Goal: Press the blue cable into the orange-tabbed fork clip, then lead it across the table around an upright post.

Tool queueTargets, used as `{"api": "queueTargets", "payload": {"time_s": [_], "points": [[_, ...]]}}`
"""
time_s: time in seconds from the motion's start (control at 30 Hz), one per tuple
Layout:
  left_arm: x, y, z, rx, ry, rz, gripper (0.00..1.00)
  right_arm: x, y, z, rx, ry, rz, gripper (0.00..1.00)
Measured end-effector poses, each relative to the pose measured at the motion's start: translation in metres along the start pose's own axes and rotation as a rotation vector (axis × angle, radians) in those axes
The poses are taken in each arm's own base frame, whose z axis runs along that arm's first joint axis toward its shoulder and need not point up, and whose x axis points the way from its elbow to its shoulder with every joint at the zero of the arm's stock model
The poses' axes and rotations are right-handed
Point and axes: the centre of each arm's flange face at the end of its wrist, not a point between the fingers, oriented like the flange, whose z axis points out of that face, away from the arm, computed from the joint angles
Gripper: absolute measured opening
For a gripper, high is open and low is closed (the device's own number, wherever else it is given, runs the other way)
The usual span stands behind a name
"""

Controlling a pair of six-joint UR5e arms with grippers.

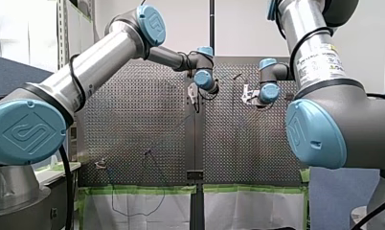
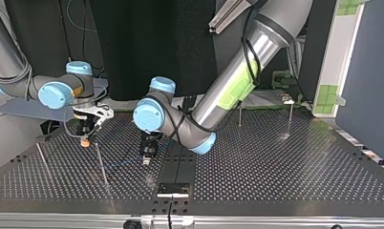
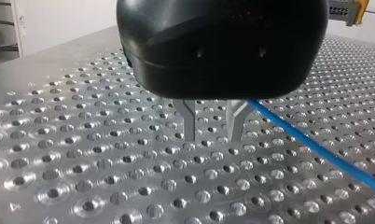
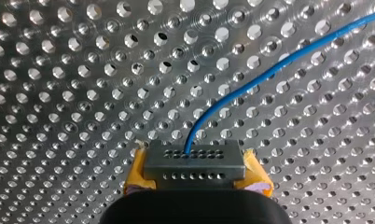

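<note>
At the top view's left, my yellow-padded right gripper (image 4: 192,161) pinches one end of the thin blue cable (image 4: 251,87). My black left gripper (image 3: 212,135) has its metal fingers parted and empty beside the cable. The cable seems not yet clipped, so next it must be carried to the fork clip.

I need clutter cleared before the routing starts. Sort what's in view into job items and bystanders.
Job: blue cable, held in my right gripper; my left gripper, jaws open beside the cable; upright post.
Lying about: black plate at the table's near edge in the top view; green tape on the frame.
</note>
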Motion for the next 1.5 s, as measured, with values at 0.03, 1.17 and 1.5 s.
{"api": "queueTargets", "payload": {"time_s": [0.03, 1.17, 1.5], "points": [[0.0, 0.0, 0.0, 0.001, 0.0, 0.003, 0.42, 0.0, 0.001, 0.0, -0.001, 0.0, 0.0, 0.0], [0.002, -0.003, -0.002, 0.005, 0.003, 0.025, 1.0, -0.074, 0.017, -0.018, -0.03, -0.003, 0.042, 0.0], [0.002, -0.003, -0.002, 0.001, 0.002, 0.022, 1.0, -0.143, 0.028, -0.015, -0.074, -0.064, 0.045, 0.0]]}}
